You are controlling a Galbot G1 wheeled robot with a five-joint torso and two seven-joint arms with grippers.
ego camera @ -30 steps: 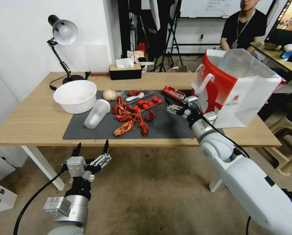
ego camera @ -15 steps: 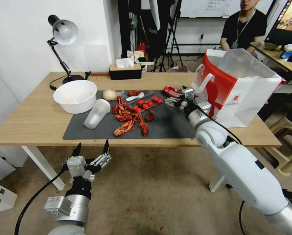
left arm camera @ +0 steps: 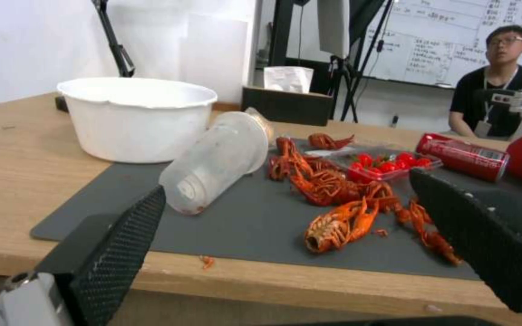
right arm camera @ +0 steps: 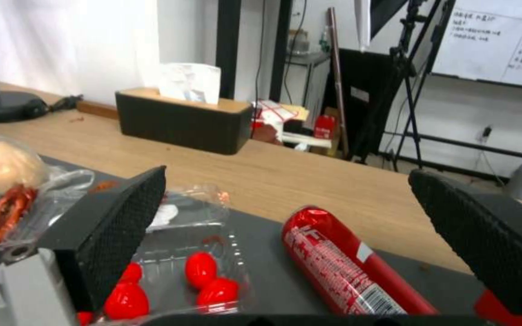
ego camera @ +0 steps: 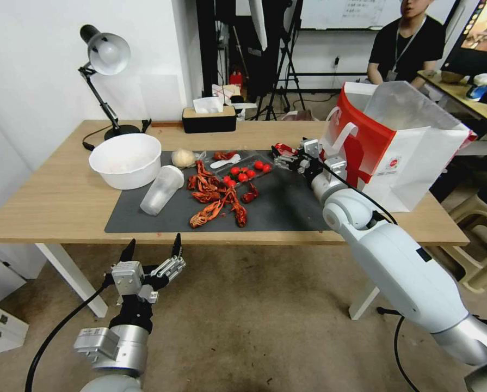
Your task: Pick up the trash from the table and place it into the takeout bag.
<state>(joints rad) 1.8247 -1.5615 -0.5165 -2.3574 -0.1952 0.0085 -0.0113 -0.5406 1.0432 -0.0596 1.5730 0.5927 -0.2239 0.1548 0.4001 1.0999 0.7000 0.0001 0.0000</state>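
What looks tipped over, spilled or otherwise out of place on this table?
The clear plastic cup lies on its side on the dark mat; the red can lies flat too, below the right gripper's open fingers. Crayfish shells lie scattered loose across the mat.

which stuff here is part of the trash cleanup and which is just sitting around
Job:
red soda can, lying below the open fingers of the right hand
red crayfish shells
clear plastic cup on its side
white round bowl
white-and-red paper takeout bag

Lying about:
black desk lamp
black tissue box
left hand, open in front of the table edge
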